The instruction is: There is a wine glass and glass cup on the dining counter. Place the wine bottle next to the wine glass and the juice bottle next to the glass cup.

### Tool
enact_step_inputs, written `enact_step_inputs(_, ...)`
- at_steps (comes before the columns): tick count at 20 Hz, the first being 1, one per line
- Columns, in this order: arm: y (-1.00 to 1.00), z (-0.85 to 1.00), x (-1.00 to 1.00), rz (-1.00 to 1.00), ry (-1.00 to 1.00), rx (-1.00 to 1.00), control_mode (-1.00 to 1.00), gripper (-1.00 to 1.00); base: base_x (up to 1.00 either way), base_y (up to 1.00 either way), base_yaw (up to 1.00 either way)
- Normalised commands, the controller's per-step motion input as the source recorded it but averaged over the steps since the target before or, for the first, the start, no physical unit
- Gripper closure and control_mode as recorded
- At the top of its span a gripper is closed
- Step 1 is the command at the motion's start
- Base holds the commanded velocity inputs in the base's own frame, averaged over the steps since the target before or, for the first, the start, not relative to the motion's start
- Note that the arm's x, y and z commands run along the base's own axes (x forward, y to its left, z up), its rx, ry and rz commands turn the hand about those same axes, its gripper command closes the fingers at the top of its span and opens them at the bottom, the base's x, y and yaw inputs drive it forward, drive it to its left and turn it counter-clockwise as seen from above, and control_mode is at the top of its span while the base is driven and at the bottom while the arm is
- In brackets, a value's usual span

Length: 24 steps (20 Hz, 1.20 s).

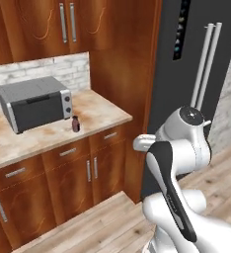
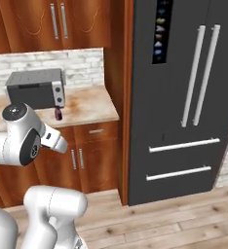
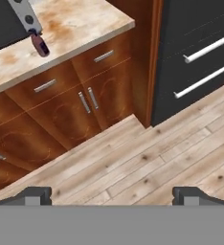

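The juice bottle (image 1: 76, 124) (image 2: 58, 114) (image 3: 39, 45) is small, squat and dark maroon with a dark cap. It stands upright on the wall counter (image 1: 105, 114), just in front of the toaster oven's right corner. My gripper (image 3: 112, 195) is open, with its two dark fingertips (image 3: 35, 195) spread wide and nothing between them. It hangs over the wooden floor, well short of the bottle. The wine bottle, wine glass, glass cup and dining counter are out of view.
A grey toaster oven (image 1: 33, 101) sits at the back of the wall counter under wooden upper cabinets. Drawers and cabinet doors (image 3: 85, 100) front the counter. A tall dark fridge (image 2: 184, 97) with long handles stands to the right. Wooden floor (image 3: 147, 158) lies below.
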Motion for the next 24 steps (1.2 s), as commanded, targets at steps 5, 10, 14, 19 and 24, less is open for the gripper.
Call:
enact_step_inputs(5,0.0,0.0,0.0,0.0,0.0,0.0,1.0,-1.0,0.72,-0.26,0.26)
enact_step_inputs(10,0.0,0.0,0.0,0.0,0.0,0.0,1.0,-1.0,0.54,-0.09,0.35)
enact_step_inputs(14,0.0,0.0,0.0,0.0,0.0,0.0,1.0,-1.0,0.53,-0.01,0.41)
enact_step_inputs(19,0.0,0.0,0.0,0.0,0.0,0.0,1.0,-1.0,0.64,-0.14,0.38)
enact_step_inputs(24,0.0,0.0,0.0,0.0,0.0,0.0,1.0,-1.0,0.65,-0.18,0.33)
